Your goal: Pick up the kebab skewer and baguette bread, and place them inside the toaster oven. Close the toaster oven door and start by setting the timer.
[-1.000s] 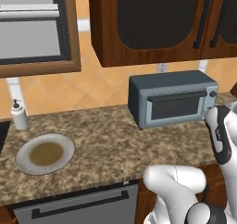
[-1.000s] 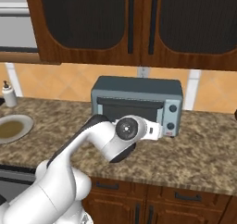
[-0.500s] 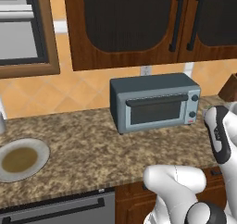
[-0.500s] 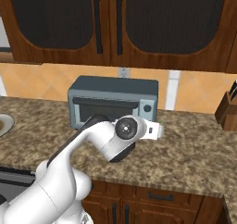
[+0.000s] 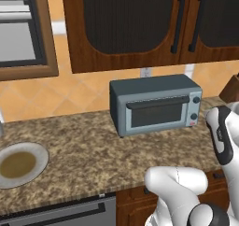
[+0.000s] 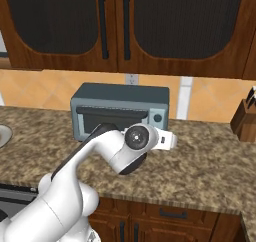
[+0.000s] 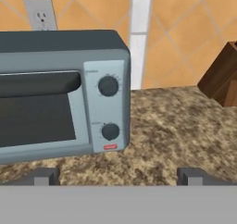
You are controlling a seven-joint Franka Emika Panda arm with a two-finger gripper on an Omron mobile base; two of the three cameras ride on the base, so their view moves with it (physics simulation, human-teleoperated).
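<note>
The gripper point(image 7: 115, 176) is spread wide and empty; the toaster oven point(image 5: 154, 103) door is shut, so loading food risks bumping it

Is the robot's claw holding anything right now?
No, nothing. The gripper is open and empty, facing the closed toaster oven.

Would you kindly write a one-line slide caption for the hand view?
Open fingers face the closed toaster oven, its two knobs at right, on the granite counter.
</note>
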